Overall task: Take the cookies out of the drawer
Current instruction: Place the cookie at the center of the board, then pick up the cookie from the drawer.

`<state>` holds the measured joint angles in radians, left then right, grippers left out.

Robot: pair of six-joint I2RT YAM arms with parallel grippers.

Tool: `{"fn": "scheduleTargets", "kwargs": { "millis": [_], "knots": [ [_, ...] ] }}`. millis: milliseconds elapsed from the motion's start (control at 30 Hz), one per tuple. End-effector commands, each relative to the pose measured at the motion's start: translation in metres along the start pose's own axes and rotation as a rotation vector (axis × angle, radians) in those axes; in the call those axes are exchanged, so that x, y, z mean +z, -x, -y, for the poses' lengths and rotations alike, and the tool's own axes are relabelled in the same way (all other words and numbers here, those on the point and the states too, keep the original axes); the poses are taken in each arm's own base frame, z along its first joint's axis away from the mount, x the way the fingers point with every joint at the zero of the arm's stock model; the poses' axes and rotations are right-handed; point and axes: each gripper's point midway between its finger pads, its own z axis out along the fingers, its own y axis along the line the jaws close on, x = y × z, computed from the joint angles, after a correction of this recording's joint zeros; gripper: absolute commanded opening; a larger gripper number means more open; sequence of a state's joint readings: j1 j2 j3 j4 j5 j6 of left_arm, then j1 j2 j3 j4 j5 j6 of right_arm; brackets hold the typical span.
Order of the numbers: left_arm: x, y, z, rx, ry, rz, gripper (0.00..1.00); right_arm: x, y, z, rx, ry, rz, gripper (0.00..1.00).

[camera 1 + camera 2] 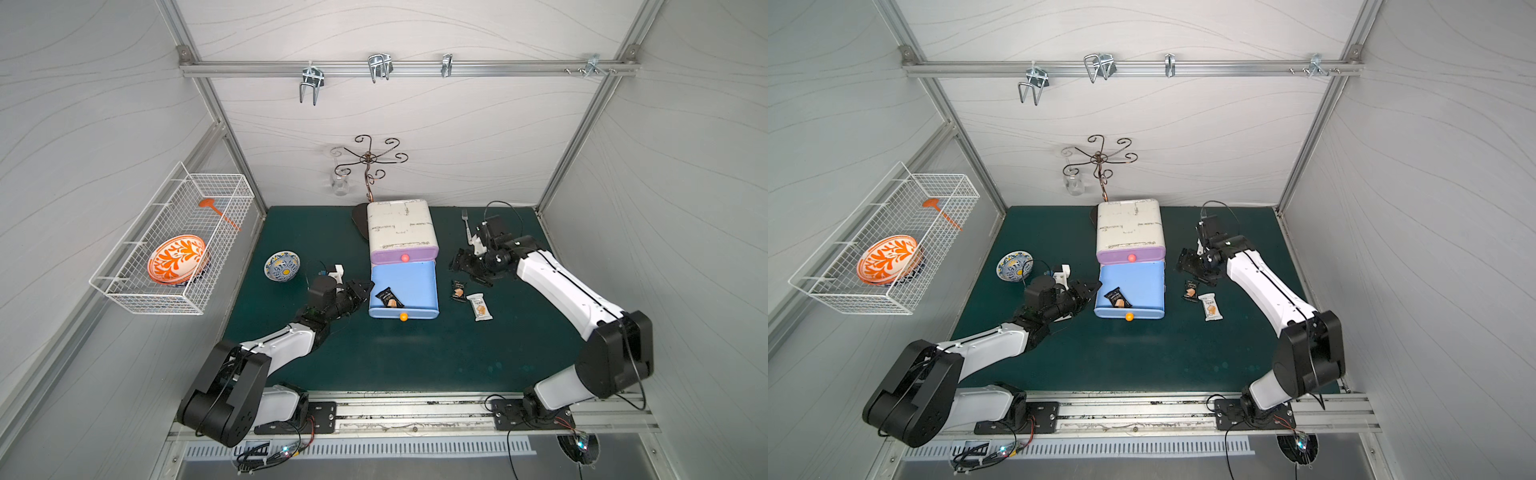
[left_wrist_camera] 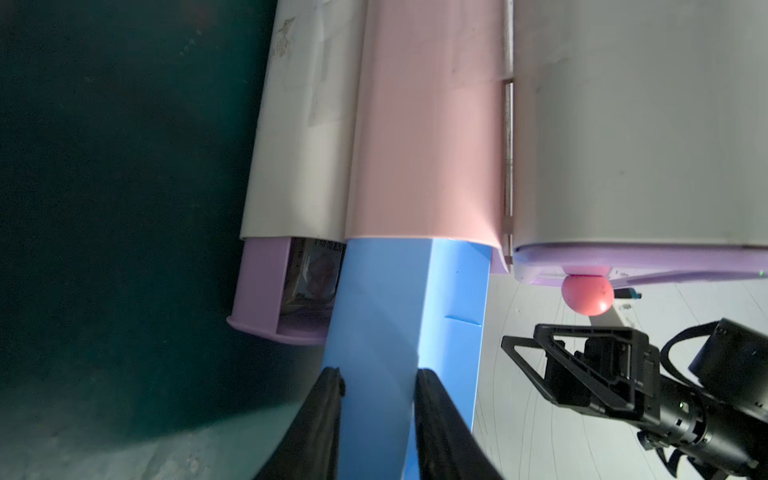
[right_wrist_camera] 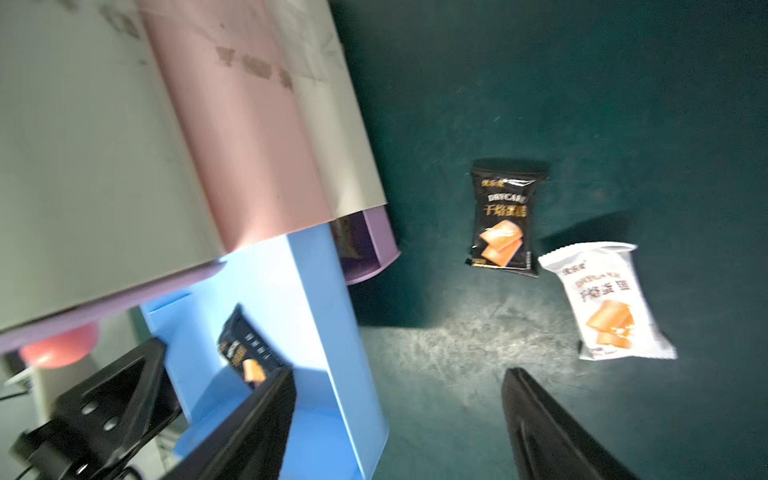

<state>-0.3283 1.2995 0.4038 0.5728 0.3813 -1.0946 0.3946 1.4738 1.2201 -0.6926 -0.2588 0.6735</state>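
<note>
The blue drawer [image 1: 409,286] stands pulled out of the white cabinet [image 1: 399,224]. One black cookie packet [image 1: 388,297] [image 3: 245,353] leans inside it. On the mat to the drawer's right lie a black packet [image 1: 459,289] [image 3: 503,220] and a white one [image 1: 480,306] [image 3: 606,299]. My right gripper [image 1: 463,264] [image 3: 399,372] hangs wide open and empty above the mat, beside the drawer's right wall. My left gripper [image 1: 365,286] [image 2: 376,374] points at the drawer's left wall, fingers a little apart with the blue wall showing between them.
A lower purple drawer [image 2: 257,286] stands slightly out with a wrapped packet [image 2: 316,274] inside. A patterned bowl [image 1: 282,266] sits left of the cabinet and a fork [image 1: 466,224] at the back right. A wire basket [image 1: 124,286] hangs on the left wall. A wire stand [image 1: 370,166] rises behind the cabinet.
</note>
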Motion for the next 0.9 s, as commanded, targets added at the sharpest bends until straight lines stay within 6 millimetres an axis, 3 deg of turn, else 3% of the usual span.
{"fn": "scheduleTargets", "kwargs": {
  "millis": [0, 100, 333, 700, 867],
  "knots": [
    [0.002, 0.021, 0.035, 0.045, -0.09, 0.065, 0.35, 0.009, -0.012, -0.045, -0.029, 0.336, -0.104, 0.84],
    [0.003, 0.023, 0.037, 0.039, -0.095, 0.068, 0.35, 0.026, -0.029, -0.05, -0.032, 0.435, -0.204, 0.84],
    [0.005, 0.024, 0.035, 0.031, -0.086, 0.072, 0.34, 0.044, -0.053, -0.051, -0.105, 0.453, -0.288, 0.84],
    [0.009, 0.029, 0.042, 0.031, -0.096, 0.079, 0.34, 0.067, -0.067, -0.028, -0.073, 0.438, -0.323, 0.81],
    [0.011, 0.029, 0.041, 0.033, -0.092, 0.072, 0.34, 0.07, -0.067, -0.03, -0.072, 0.474, -0.323, 0.78]
  ]
}}
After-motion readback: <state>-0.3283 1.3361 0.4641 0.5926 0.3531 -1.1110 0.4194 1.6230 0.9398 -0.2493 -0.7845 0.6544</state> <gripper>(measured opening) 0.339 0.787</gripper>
